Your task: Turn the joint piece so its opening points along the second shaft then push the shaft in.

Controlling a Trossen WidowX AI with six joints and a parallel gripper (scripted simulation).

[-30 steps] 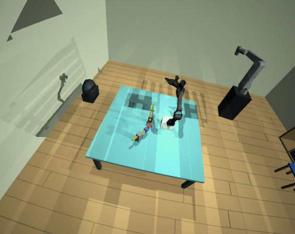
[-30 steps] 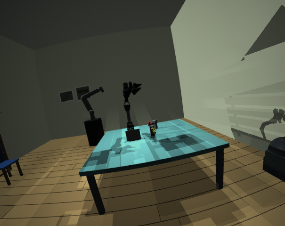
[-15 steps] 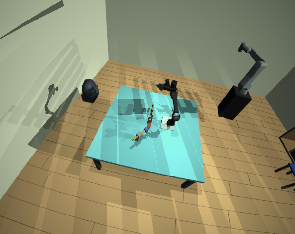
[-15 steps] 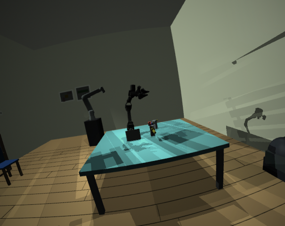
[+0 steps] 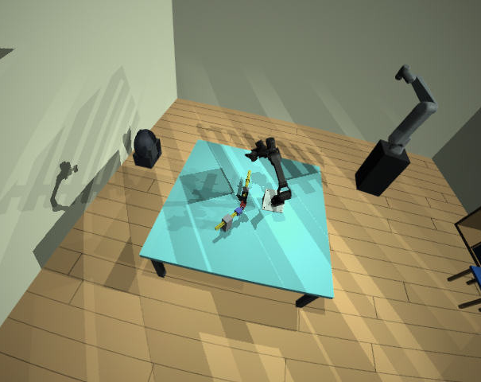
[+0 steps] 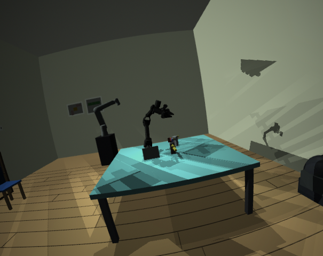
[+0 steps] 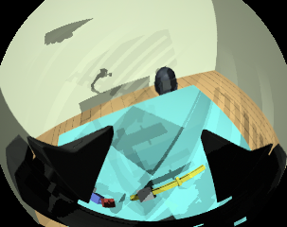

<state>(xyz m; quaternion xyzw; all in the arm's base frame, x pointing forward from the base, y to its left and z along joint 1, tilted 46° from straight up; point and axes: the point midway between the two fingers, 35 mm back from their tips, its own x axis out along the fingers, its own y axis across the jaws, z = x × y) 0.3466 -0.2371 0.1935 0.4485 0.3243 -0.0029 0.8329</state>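
Hovering, spread fingers [image 5: 248, 155] [image 6: 171, 113] hold nothing. The small red square joint piece [image 5: 242, 204] [image 6: 169, 139] [image 7: 108, 202] is probably light, rigid, free-swinging; best hold is across opposite side faces.

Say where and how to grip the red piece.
Probably by two opposite side faces, from above: the red piece looks small and boxy, with nothing over it. One end adjoins the blue piece; leave both ends free.
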